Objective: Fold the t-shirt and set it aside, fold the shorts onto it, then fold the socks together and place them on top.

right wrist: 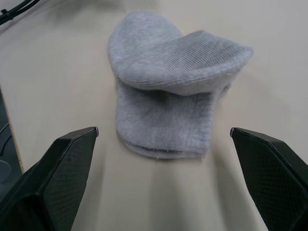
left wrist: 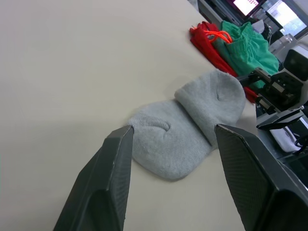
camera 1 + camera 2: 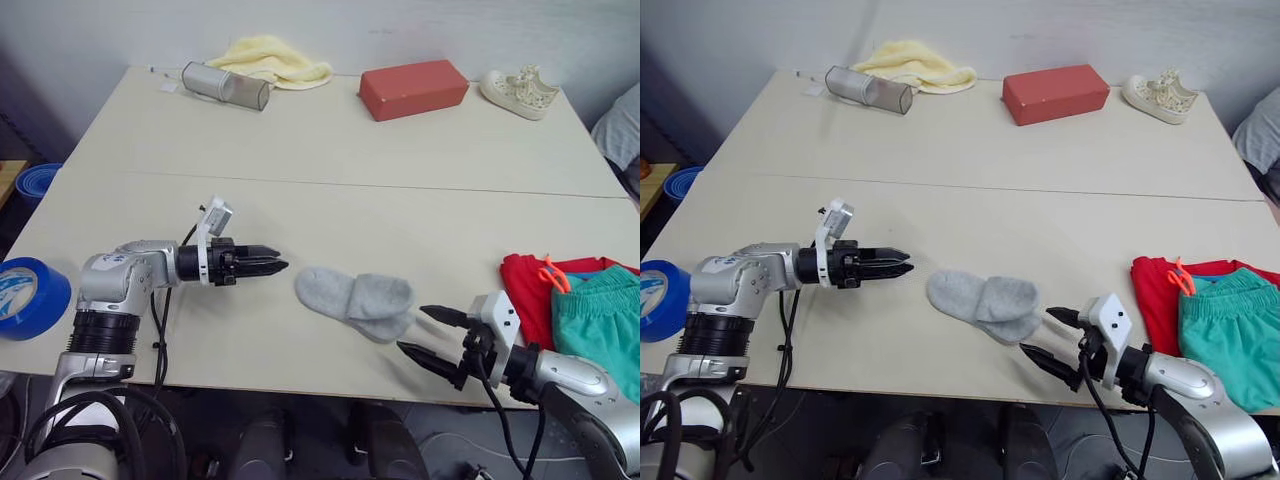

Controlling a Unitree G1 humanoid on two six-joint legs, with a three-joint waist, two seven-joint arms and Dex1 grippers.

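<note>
The grey socks (image 3: 355,297) lie as one folded bundle near the table's front edge, one sock doubled over the other. My left gripper (image 3: 275,266) hovers just left of them, pointing at them; its fingers (image 2: 113,163) stand open and empty. My right gripper (image 3: 422,333) is open just right of the socks, low over the front edge, holding nothing. At the far right the folded red t-shirt (image 3: 522,292) lies with the teal shorts (image 3: 600,320) on top, their orange drawstring (image 3: 552,272) showing.
Along the back edge are a pale yellow cloth (image 3: 272,60), a silver cylinder (image 3: 225,84), a red-brown block (image 3: 413,88) and a white sneaker (image 3: 520,92). A blue tape roll (image 3: 30,295) sits at the front left corner.
</note>
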